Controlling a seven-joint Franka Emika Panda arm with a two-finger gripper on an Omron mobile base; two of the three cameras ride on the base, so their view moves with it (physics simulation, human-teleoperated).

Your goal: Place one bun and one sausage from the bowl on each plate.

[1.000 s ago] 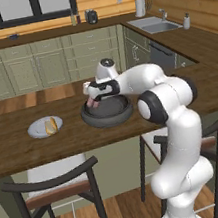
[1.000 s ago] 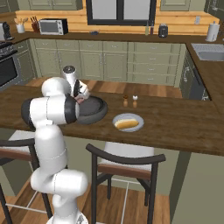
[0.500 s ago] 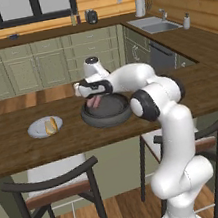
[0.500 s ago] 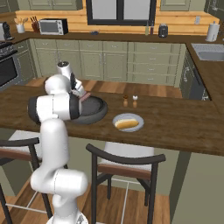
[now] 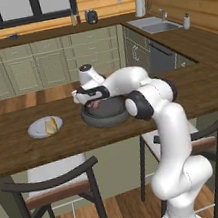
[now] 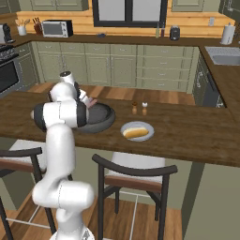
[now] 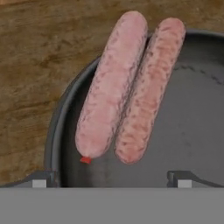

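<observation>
Two pink sausages (image 7: 111, 87) (image 7: 148, 92) lie side by side in the dark bowl (image 7: 192, 131), leaning against its rim. My gripper (image 7: 111, 180) hovers open just above them, nothing between its fingertips (image 7: 41, 179). In the left base view the gripper (image 5: 85, 101) sits over the left part of the bowl (image 5: 104, 116), where the sausages (image 5: 96, 103) show pink. A pale plate (image 5: 37, 129) left of the bowl carries a bun (image 5: 50, 125). In the right base view a plate (image 6: 149, 127) right of the bowl (image 6: 101, 121) holds a bun (image 6: 136, 133).
Two small shakers (image 6: 135, 108) (image 6: 144, 108) stand on the wooden counter (image 6: 187, 136) behind the right plate. Two dark chairs (image 5: 59, 188) (image 6: 133, 173) stand in front of the counter. My own arm (image 5: 144, 94) crosses the counter right of the bowl.
The arm has swung leftward across the bowl, carrying the hand from the bowl's middle to its left side. The jaws stayed open; sausages, buns and plates have not moved.
</observation>
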